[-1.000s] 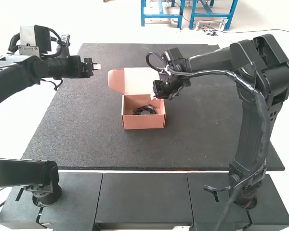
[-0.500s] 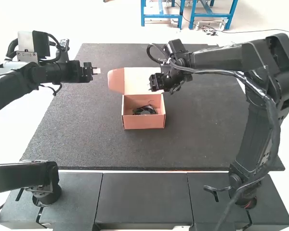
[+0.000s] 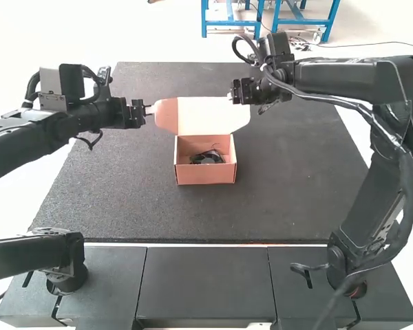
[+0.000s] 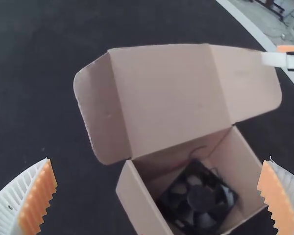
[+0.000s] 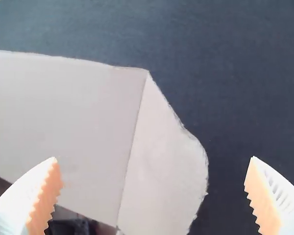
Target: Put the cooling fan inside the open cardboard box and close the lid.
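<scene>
- Comparing against one second back: the right end effector (image 3: 237, 93) has risen from the right rim of the cardboard box (image 3: 205, 172) to the upper right corner of the lid (image 3: 203, 115).
- Over the same interval the left end effector (image 3: 143, 110) has advanced across the tabletop (image 3: 110, 179) to a spot just beside the lid's left side flap.
- Cooling fan (image 3: 206, 157) lies flat on the box floor, and the box has not shifted. Judgement: the placing step is done and only the closing remains.
- Lid stands open behind the box opening, side flaps splayed. With the arms bracketing it at either side, this looks like the set-up for folding it forward.
- Left end effector: released, its fingers spread wide, grasping nothing. Contact with the left flap cannot be confirmed.
- Right end effector: also released and spread wide, nothing between the pads. In the left wrist view one fingertip sits at the right flap's corner, possibly touching.
</scene>
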Robot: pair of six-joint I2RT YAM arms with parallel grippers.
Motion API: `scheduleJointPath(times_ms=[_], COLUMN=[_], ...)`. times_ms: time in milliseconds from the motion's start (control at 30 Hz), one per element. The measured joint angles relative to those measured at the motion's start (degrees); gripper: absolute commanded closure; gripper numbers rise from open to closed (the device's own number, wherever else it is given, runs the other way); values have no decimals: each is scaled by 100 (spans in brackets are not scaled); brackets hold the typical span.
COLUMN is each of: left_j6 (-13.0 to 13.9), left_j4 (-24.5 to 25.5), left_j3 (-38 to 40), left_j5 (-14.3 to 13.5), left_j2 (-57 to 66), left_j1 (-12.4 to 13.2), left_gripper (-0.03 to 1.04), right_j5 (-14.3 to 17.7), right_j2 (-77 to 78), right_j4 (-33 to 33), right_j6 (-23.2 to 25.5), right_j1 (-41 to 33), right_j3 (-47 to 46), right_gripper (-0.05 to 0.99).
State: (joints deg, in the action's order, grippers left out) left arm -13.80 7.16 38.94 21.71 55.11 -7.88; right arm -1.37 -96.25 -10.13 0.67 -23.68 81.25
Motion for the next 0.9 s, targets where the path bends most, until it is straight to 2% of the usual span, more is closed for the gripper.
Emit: scheduleJointPath(times_ms=[267,367,500,633,733,867,900], left_j6=[-20,-22,-22,-22,-22,-22,-22], left_j4=[-304,-374,-407,-409,-409,-407,-404], left_j3=[-258,-284,-286,-286,-286,-284,-284], left_j5=[22,24,37,42,42,42,42], left_j2=[0,0,0,0,0,0,0], left_j1=[17,17,17,17,17,17,17], left_gripper=[4,4,4,4,4,4,4], right_j5=[39,39,31,-7,-31,-105,-122], right_j2=[-409,-544,-584,-586,-586,-586,-586], right_j4=[138,144,144,144,111,-63,-103], right_j6=[-254,-289,-291,-284,-280,-256,-238], right_j1=[496,544,544,542,535,505,485], right_j3=[46,131,197,295,313,317,315], right_gripper=[9,18,20,30,41,41,45])
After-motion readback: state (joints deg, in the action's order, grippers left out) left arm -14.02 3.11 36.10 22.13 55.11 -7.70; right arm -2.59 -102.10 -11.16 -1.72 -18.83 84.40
